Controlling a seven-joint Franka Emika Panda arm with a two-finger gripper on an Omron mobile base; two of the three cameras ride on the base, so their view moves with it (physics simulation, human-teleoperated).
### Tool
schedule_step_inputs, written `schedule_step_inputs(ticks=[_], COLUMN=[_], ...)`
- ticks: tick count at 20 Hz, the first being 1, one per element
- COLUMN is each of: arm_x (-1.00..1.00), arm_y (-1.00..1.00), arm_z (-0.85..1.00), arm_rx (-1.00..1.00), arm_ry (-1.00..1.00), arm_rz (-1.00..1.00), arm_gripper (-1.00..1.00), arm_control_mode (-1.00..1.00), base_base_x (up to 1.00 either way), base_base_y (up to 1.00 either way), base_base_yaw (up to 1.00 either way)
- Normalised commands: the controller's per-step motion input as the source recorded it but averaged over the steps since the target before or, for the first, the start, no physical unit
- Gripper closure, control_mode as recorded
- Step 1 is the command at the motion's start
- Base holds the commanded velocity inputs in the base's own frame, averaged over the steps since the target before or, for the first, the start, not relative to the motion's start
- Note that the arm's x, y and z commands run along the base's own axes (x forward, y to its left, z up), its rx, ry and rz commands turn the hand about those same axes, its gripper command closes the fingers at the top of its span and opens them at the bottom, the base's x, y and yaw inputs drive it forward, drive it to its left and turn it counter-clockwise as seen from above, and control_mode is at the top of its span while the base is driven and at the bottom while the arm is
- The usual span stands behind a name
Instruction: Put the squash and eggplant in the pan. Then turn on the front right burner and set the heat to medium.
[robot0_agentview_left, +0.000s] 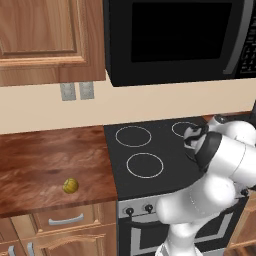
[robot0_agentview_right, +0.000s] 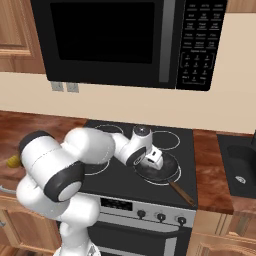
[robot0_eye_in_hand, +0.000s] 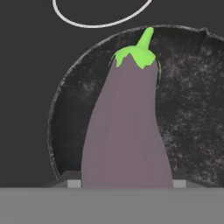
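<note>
gripper (robot0_agentview_right: 154, 161) hangs low over the pan (robot0_agentview_right: 170, 170), its jaws partly apart and closed on the eggplant (robot0_eye_in_hand: 127, 131). in the hand view the eggplant runs straight out from between the fingers, green stem cap pointing away, with the pan's dark floor just beyond it. squash (robot0_agentview_left: 70, 185) sits on the wooden counter (robot0_agentview_left: 45, 160) left of the cooktop (robot0_agentview_left: 150, 150), well apart from the gripper.

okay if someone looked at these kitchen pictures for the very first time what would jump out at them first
Probably the eggplant, big and purple with a bright green stem cap, seen in the hand view between the gripper's fingers right over the pan. Next, the bulky white arm reaching across the black cooktop, its gripper above the pan at the front right ring. Last, the squash, a small yellow ball alone on the wooden counter left of the cooktop.
</note>
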Motion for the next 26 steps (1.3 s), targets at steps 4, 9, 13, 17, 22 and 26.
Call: schedule_step_inputs(ticks=[4, 9, 13, 17, 22, 26], arm_x=[0.1, 0.04, 0.05, 0.05, 0.0, 0.0], arm_y=[-0.01, -0.05, -0.07, -0.07, -0.06, -0.03], arm_z=[-0.15, -0.1, -0.11, -0.07, -0.03, -0.01], arm_rx=[0.0, 0.0, 0.0, 0.0, 0.0, 0.0], arm_ry=[0.01, 0.0, 0.0, 0.0, 0.0, 0.0], arm_rz=[0.0, 0.0, 0.0, 0.0, 0.0, 0.0], arm_gripper=[1.0, 1.0, 1.0, 1.0, 1.0, 1.0], arm_control_mode=[-1.0, -1.0, -1.0, -1.0, -1.0, -1.0], base_base_x=[0.0, 0.0, 0.0, 0.0, 0.0, 0.0], base_base_y=[0.0, 0.0, 0.0, 0.0, 0.0, 0.0], base_base_yaw=[0.0, 0.0, 0.0, 0.0, 0.0, 0.0])
